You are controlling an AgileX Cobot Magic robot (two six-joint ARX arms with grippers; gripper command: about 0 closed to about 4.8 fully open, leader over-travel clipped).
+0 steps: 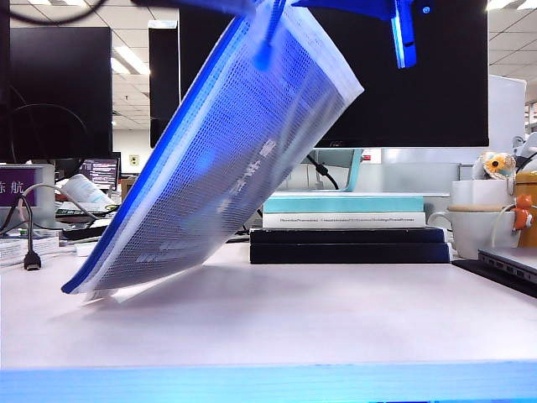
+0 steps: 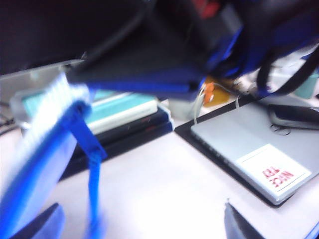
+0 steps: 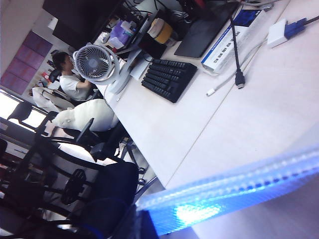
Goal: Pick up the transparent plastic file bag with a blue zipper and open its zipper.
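The file bag [image 1: 226, 159], a translucent gridded pouch, hangs tilted in the air, and its lower corner touches the table [image 1: 277, 319] at the left. The blue zipper [image 1: 159, 176] runs along its left edge, and the blue pull cord [image 2: 92, 169] dangles from the top. In the right wrist view my right gripper [image 3: 167, 219] is shut on the bag's blue-lit edge [image 3: 224, 199]. My left gripper [image 2: 142, 224] stands wide open beside the bag [image 2: 45, 134], with the cord hanging between its fingertips, not gripped. A blue finger [image 1: 404, 38] shows at the exterior view's top edge.
Stacked books [image 1: 348, 227] lie behind the bag under a dark monitor [image 1: 403, 84]. A white mug [image 1: 470, 227] and a silver laptop [image 2: 249, 144] sit at the right. A black cable [image 1: 32, 252] hangs at the far left. A keyboard [image 3: 167, 77] lies on the neighbouring desk.
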